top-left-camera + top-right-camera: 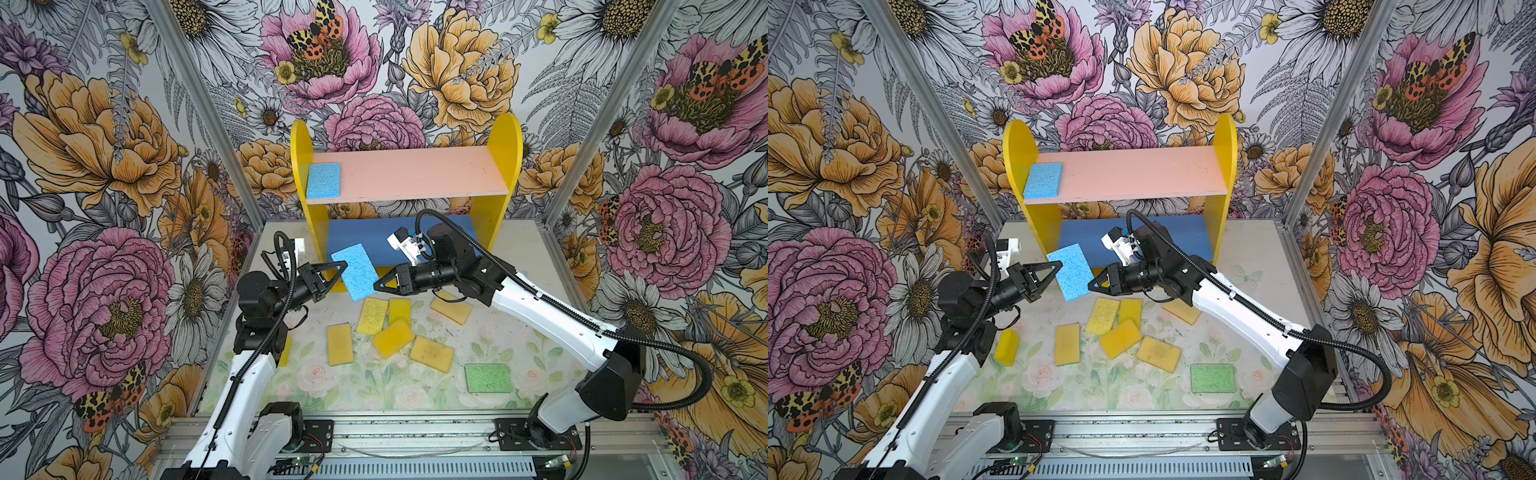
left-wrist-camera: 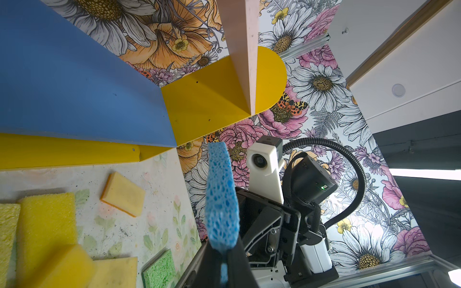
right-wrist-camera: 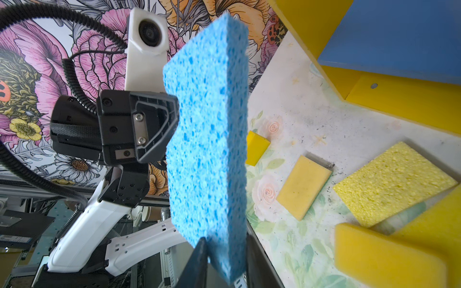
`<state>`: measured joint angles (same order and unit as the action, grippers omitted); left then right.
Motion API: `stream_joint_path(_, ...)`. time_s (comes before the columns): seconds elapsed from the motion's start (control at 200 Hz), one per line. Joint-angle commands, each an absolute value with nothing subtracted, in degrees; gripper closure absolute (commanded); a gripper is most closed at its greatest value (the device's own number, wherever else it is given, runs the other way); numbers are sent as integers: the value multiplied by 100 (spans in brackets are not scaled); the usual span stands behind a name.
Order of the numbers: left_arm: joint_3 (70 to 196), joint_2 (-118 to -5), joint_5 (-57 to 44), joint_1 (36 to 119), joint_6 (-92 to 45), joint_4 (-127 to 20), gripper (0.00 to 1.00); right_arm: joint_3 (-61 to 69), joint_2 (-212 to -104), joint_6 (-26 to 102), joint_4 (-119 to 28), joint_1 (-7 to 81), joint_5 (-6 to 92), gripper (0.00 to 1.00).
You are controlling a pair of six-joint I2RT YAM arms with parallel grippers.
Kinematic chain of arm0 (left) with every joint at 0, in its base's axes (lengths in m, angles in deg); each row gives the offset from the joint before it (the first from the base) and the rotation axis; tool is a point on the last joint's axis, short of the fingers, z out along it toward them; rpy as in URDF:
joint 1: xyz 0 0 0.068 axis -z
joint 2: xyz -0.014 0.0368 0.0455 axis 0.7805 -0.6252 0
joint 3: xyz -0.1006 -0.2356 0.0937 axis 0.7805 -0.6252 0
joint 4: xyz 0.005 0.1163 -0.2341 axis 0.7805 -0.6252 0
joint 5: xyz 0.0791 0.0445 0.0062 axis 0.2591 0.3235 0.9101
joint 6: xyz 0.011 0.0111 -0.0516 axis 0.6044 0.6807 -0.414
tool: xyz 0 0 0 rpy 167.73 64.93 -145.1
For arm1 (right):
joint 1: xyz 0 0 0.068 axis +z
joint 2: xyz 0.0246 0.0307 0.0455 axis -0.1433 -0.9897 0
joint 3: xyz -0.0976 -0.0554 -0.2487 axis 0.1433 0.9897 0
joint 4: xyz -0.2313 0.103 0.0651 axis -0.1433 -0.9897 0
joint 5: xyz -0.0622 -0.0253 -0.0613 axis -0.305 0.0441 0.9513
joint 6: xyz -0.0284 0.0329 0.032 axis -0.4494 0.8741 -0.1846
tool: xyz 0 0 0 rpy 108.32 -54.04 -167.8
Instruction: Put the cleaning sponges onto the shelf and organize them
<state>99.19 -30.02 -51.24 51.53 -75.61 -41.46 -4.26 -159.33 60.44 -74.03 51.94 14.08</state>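
My left gripper [image 1: 343, 266] is pinching the blue sponge [image 1: 355, 274] tight by one edge, holding it up off the table [image 1: 519, 266]. My right gripper [image 1: 377, 286] straddles the opposite edge, and I cannot tell whether it's squeezing. The shelf [image 1: 500, 174] stands just beyond both grippers, with a second blue sponge [image 1: 323, 180] lying on its pink top board [image 1: 415, 174].

Tilted blue sponge [image 1: 355, 272] aloft before the shelf [image 1: 498, 166]: left gripper [image 1: 341, 266] pinching one edge, right gripper [image 1: 377, 286] meeting the opposite edge. A second blue sponge [image 1: 323, 180] lies flat at the pink upper board [image 1: 415, 170]'s left end.
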Motion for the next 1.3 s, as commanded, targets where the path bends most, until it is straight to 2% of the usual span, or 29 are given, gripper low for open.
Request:
stream_joint_path(0.0,10061,-3045,-5286,5101,-7581,-3976,100,-458,-15979,6071,-7234,5257,1360,82)
stream_joint_path(0.145,10102,-3045,-5321,5086,-7584,-3985,100,-459,-15878,6096,-7225,5254,1493,100)
stream_joint_path(0.19,10120,-3028,-5330,5070,-7579,-4025,100,-479,-15840,6097,-7225,5264,1568,100)
stream_joint_path(0.23,10122,-2990,-5313,5044,-7557,-4070,87,-491,-15798,6100,-7228,5264,1651,100)
stream_joint_path(0.34,10202,-2797,-5282,4903,-7447,-4337,43,-619,-15729,6111,-7240,5262,1876,100)
stream_joint_path(0.4,10309,-2541,-5191,4730,-7208,-4768,19,-741,-15725,6157,-7254,5230,2012,100)
stream_joint_path(0.45,10447,-2266,-5051,4582,-6866,-5354,2,-875,-15744,6208,-7254,5188,2111,100)
stream_joint_path(0.56,10858,-1951,-4598,4511,-5762,-7019,1,-1277,-15839,6270,-7265,5050,2267,100)
stream_joint_path(0.8,10818,-1656,-3795,4478,-4911,-8285,1,-2878,-16511,6381,-7507,4942,2565,100)
stream_joint_path(1.025,10842,-1581,-3463,4539,-4409,-9011,1,-4861,-17695,6527,-8343,4704,3313,100)
stream_joint_path(1.296,10960,-1600,-3369,4612,-4067,-9370,1,-6736,-19064,6804,-8555,4534,3579,100)
